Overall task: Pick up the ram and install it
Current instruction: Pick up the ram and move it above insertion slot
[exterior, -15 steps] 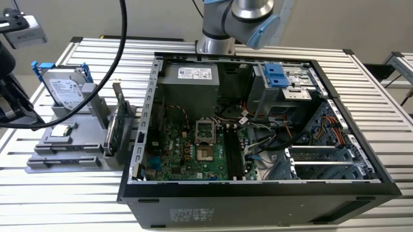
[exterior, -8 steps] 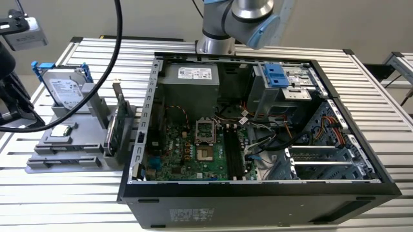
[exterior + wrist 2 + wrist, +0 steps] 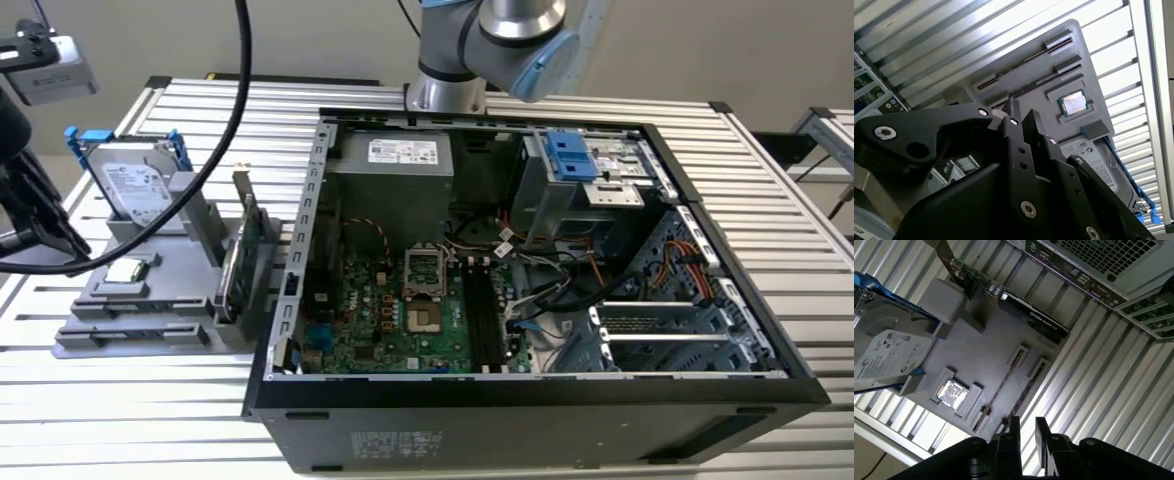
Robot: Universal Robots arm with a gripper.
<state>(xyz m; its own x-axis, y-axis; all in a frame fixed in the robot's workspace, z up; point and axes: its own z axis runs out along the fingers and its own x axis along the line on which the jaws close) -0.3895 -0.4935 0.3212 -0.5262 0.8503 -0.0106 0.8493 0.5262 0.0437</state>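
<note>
The gripper point(image 3: 1027, 421) holds its two fingers point(image 3: 1014, 437) apart by a narrow gap, and nothing is between them; through the gap one sees the slatted table point(image 3: 1094, 375). Just beyond the fingertips, not touching them, stands the ram point(image 3: 1003, 387). It is a thin dark stick on its edge, kept in the raised slots of a grey holder plate point(image 3: 986, 347). Its long side runs away from the jaws, more in line with one finger than with the gap. Beside the ram, on the same plate, a square processor point(image 3: 951, 392) lies in its own pocket. Farther from the jaws a dark card point(image 3: 1034, 317) stands on its edge across the plate, and to the side of it leans a silver hard drive point(image 3: 889, 355) in a blue frame. Farthest from the jaws is the computer case point(image 3: 534, 390); in the exterior view it lies open and shows the motherboard point(image 3: 387, 330) with its long black slots point(image 3: 483, 310)
</note>
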